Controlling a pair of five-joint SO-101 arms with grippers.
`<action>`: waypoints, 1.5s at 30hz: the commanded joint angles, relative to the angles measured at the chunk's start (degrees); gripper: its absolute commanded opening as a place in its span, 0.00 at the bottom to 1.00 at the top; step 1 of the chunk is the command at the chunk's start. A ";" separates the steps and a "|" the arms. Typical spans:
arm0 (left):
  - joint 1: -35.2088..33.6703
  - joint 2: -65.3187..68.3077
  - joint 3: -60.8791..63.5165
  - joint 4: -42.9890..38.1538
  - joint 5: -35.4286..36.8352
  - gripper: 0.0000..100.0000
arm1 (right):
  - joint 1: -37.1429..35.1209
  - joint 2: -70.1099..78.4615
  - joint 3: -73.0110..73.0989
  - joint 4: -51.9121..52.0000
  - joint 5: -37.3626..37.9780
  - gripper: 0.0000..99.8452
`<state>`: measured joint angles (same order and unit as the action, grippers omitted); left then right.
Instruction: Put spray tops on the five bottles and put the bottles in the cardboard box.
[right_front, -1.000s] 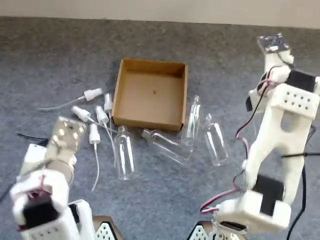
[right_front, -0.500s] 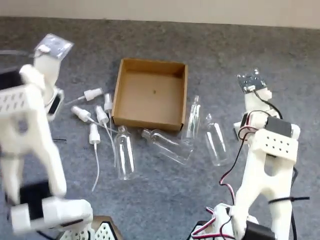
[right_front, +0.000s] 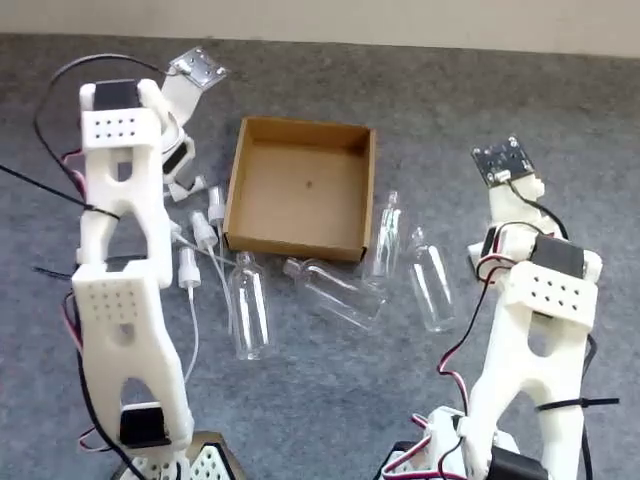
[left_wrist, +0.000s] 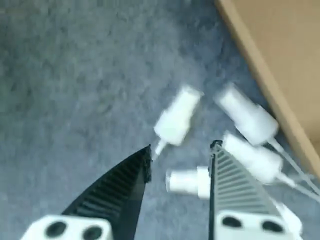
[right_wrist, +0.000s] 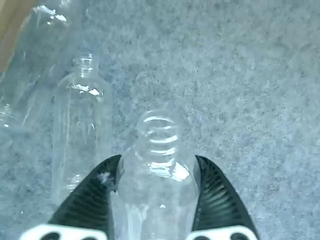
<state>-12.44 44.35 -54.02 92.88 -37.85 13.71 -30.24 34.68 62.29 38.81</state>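
No text, label, number or sign can be read. The cardboard box (right_front: 262, 205), each clear bottle (right_front: 248, 305) and each spray top (left_wrist: 177, 120) show no legible print. A small dark mark (right_front: 308, 183) on the box floor is too small to tell.

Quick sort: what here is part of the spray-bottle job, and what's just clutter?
Job:
box
spray tops
loose bottles
bottle held in right gripper
left gripper, open over the tops

Other:
grey mat
cable
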 joint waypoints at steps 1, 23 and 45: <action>1.19 8.66 -14.55 -0.97 -2.64 0.19 | -0.31 -2.33 -0.22 -0.92 1.76 0.00; 0.22 30.99 -40.75 0.70 0.18 0.02 | -4.26 -2.42 -0.22 -0.04 1.58 0.00; -1.80 -42.42 -0.66 8.00 19.60 0.02 | -28.62 -6.81 -12.26 -14.37 -25.32 0.00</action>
<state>-14.64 23.34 -74.42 100.70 -19.74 -6.59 -31.38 26.24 55.43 19.30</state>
